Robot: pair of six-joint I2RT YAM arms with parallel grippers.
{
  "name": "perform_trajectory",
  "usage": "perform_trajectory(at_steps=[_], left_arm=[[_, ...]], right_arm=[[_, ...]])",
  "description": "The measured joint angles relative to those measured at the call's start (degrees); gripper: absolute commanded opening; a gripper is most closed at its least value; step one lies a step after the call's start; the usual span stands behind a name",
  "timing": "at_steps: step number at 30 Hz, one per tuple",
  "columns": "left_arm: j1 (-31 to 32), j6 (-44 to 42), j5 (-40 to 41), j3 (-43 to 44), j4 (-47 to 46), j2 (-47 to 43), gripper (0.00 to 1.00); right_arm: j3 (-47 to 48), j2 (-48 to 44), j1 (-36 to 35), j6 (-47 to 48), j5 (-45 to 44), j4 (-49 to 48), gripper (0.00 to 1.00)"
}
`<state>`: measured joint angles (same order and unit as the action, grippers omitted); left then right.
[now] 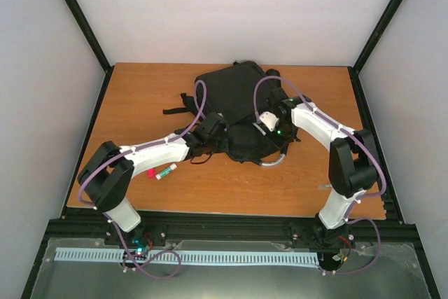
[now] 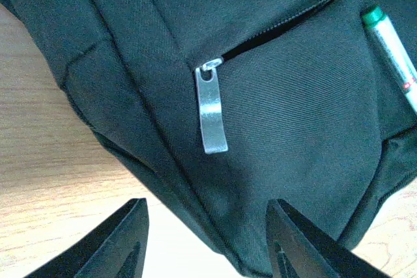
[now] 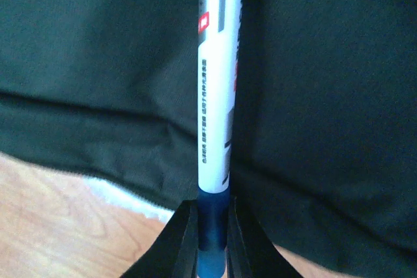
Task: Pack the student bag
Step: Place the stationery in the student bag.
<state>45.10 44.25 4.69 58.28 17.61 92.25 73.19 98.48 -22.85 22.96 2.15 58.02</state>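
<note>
The student bag (image 1: 231, 99), a big black backpack, lies at the table's middle back. Its silvery handle (image 1: 274, 161) curves out at the near side. My left gripper (image 1: 208, 133) is at the bag's near left corner. In the left wrist view it (image 2: 207, 205) stands open, with that corner of the bag (image 2: 293, 115) between the jaws and not pinched. A silver zipper pull (image 2: 212, 112) hangs just ahead, at the end of a slightly parted zip. My right gripper (image 3: 212, 226) is shut on the blue end of a white marker (image 3: 218, 96), held over the bag (image 3: 98, 50).
A white marker with a green cap (image 2: 391, 53) shows at the right over the bag's pocket. On the wood left of the bag lie a small green stick with white ends and a pink item (image 1: 150, 172). Black straps (image 1: 178, 110) trail left.
</note>
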Motion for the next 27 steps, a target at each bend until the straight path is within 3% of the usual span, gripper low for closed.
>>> perform_trajectory(at_steps=[5, 12, 21, 27], left_arm=[[0.0, 3.0, -1.8, 0.0, -2.6, 4.0, 0.37], [-0.1, 6.1, -3.6, 0.1, -6.0, 7.3, 0.02], [-0.2, 7.0, -4.5, -0.8, -7.8, 7.1, 0.01], [0.0, 6.9, -5.4, -4.4, -8.9, 2.0, 0.01]], right_arm=[[3.7, 4.0, 0.0, -1.9, 0.0, -0.5, 0.03], [10.7, 9.1, 0.0, -3.7, 0.7, -0.5, 0.03], [22.3, 16.9, 0.0, -6.6, 6.7, -0.5, 0.04], [21.2, 16.0, 0.3, -8.1, 14.3, -2.4, 0.32]])
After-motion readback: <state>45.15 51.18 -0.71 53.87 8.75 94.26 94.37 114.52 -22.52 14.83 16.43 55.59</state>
